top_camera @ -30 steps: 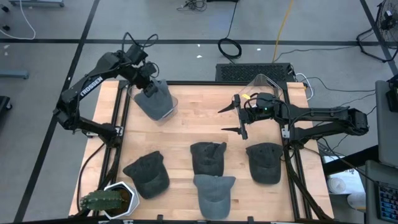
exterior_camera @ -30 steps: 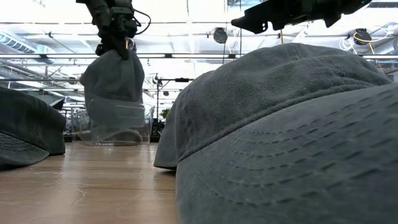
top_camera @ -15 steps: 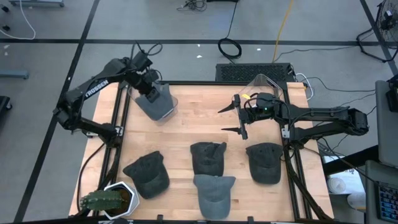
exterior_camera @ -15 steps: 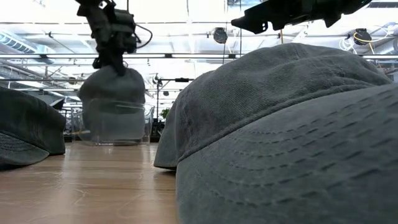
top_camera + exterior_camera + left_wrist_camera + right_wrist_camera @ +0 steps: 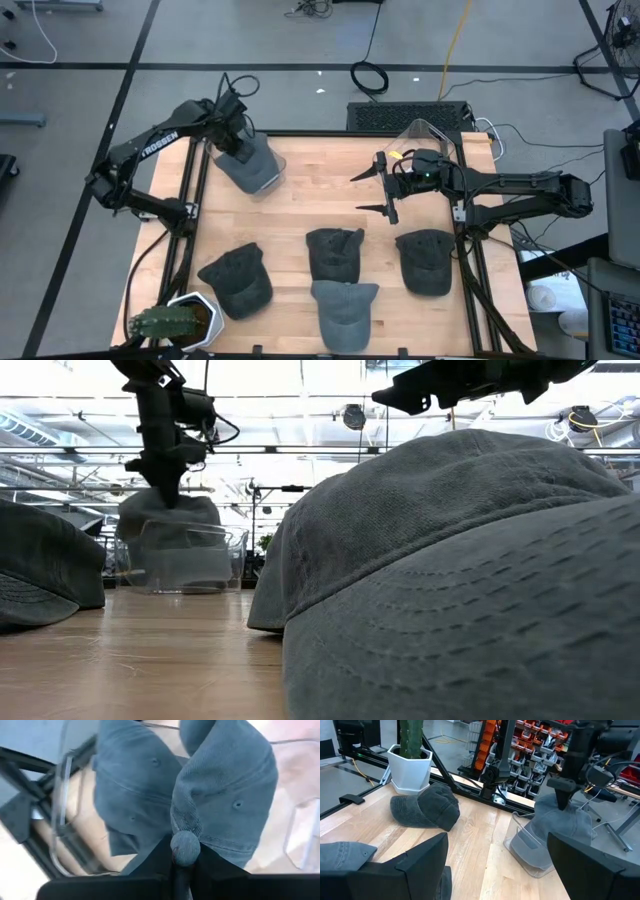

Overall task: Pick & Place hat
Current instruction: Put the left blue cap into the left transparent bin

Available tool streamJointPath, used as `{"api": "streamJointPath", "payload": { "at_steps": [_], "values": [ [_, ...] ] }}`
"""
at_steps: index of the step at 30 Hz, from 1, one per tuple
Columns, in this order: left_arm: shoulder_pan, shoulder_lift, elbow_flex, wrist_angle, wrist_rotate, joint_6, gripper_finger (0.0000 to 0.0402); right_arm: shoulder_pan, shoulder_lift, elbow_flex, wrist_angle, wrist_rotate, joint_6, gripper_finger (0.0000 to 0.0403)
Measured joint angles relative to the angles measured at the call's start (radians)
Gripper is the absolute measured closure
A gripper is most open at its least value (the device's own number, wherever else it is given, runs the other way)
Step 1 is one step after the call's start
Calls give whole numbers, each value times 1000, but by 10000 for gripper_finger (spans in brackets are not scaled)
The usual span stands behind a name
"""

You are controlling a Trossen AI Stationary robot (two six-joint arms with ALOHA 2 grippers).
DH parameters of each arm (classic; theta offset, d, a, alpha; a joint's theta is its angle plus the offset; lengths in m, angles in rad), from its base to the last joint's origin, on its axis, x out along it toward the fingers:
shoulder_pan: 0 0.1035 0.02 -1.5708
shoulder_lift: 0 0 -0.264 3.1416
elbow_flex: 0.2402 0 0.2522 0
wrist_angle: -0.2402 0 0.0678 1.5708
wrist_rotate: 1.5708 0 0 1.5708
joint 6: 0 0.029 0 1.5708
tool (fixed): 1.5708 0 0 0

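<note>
1. The left gripper (image 5: 240,143) is hanging over the clear bin (image 5: 262,177) at the far left corner of the table (image 5: 300,200), its fingers pressed together on the crown of a grey hat (image 5: 252,160).
2. That hat is sitting down inside the bin, its top poking above the rim (in the low view it is bulging over the clear wall (image 5: 168,525)).
3. In the left wrist view the fingers are pinching the hat (image 5: 225,795) right at its top button, and a second fold of grey cloth is lying beside it within the bin (image 5: 65,810).
4. The right gripper (image 5: 384,190) is hovering above the bare wood on the right half of the table, fingers spread wide, holding nothing.
5. Four more hats are lying along the near side: one at the left (image 5: 236,280), one in the middle (image 5: 334,252), a lighter one just in front of it (image 5: 343,310), one at the right (image 5: 424,260).
6. A cactus in a white pot (image 5: 172,322) is standing at the near left corner.
</note>
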Motion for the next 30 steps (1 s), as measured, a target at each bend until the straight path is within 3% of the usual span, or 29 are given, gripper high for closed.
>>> {"api": "streamJointPath", "payload": {
  "at_steps": [6,13,24,30],
  "values": [
    [1,0,0,-5,-84,-46,364,0,0,0,0,0,0,74],
    [1,0,0,-5,-77,-62,363,0,0,0,0,0,7,74],
    [1,-7,25,-113,-113,-68,155,0,0,0,0,1,8,74],
    [1,-69,51,-121,-164,-72,82,0,0,0,0,1,8,74]
  ]
}}
